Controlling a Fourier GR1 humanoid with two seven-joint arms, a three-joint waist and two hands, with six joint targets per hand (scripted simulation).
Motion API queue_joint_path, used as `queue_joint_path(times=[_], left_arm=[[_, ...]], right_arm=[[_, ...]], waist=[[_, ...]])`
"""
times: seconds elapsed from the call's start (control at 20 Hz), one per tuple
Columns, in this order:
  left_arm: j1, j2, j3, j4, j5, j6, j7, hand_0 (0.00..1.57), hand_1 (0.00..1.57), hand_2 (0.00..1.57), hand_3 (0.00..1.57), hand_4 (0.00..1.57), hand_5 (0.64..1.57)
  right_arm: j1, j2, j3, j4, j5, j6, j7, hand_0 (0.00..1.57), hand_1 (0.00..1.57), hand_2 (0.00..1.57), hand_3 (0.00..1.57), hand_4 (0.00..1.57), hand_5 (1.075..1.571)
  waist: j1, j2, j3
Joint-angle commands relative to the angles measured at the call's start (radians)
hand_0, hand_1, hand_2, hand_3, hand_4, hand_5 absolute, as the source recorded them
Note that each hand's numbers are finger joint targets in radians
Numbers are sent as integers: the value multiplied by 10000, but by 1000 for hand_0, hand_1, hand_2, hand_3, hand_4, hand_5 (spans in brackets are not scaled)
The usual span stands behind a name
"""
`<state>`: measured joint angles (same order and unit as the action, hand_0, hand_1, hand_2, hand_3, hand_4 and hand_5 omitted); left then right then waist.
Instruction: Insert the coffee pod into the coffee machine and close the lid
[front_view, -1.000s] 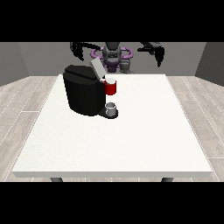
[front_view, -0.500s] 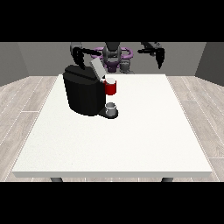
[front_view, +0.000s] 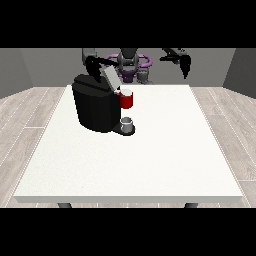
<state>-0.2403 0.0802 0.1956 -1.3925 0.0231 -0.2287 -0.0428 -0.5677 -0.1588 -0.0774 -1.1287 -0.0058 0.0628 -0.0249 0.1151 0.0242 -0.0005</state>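
One view — from across the table (front_view: 150, 165), raised, facing the robot (front_view: 129, 62).

The hand at the view's left (front_view: 91, 65) has moved toward the lid (front_view: 111, 77).

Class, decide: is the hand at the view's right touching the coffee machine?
Apart. The front view shows the hand at the view's right raised above the table's far edge, with bare table between it and the coffee machine.

I see the coffee machine (front_view: 95, 107) on the table's (front_view: 150, 160) far left part, its lid (front_view: 110, 77) tilted up, a cup (front_view: 127, 124) at its base, right side.
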Motion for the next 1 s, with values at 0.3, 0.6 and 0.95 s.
queue_joint_path(times=[0.3,0.6,0.95], left_arm=[[419,11,-301,84,-105,25,-1165,0,0,0,0,0,1571],[59,396,280,769,92,399,-894,0,0,0,0,0,1571],[-42,703,83,573,219,155,-572,0,0,0,0,148,1571]], right_arm=[[-620,168,-58,863,267,-104,-667,0,0,0,0,0,1571],[-805,640,449,535,420,-53,15,0,0,0,0,0,1571],[-1765,211,189,1077,685,56,-100,0,0,0,0,214,1571]], waist=[[121,642,4],[-266,287,2],[127,465,5]])
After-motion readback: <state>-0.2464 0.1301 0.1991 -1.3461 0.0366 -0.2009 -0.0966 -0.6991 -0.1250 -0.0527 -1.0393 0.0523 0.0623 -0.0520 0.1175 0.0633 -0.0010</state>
